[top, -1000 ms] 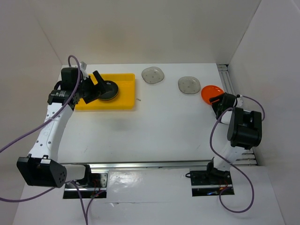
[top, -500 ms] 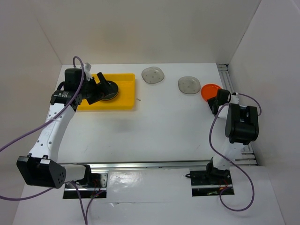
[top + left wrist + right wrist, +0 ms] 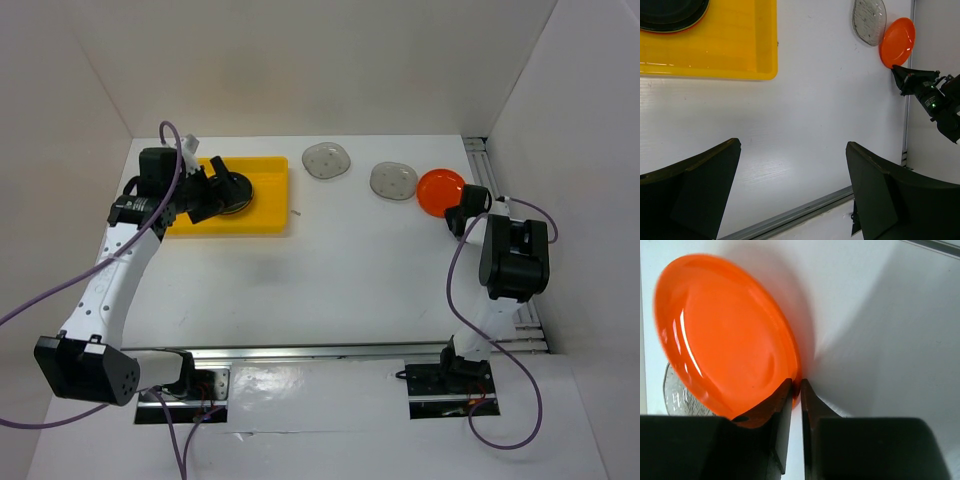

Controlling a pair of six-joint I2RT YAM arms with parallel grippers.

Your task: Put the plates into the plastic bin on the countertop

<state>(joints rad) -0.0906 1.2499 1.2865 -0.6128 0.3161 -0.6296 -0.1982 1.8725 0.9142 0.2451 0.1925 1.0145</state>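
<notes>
My right gripper is shut on the near rim of an orange plate at the right of the countertop. That plate is tilted and its far edge meets a speckled grey plate. A second grey plate lies further left. The yellow plastic bin holds a black plate with an orange rim showing under it. My left gripper hangs open and empty over the bin.
White walls close in the countertop on three sides. A metal rail runs along the right edge beside the orange plate. Another rail crosses the near edge by the arm bases. Purple cables loop from both arms.
The right gripper has closed on the orange plate's rim and nudged it left. The nearer grey plate has slid slightly left. The left arm has drawn back a little, still open.
</notes>
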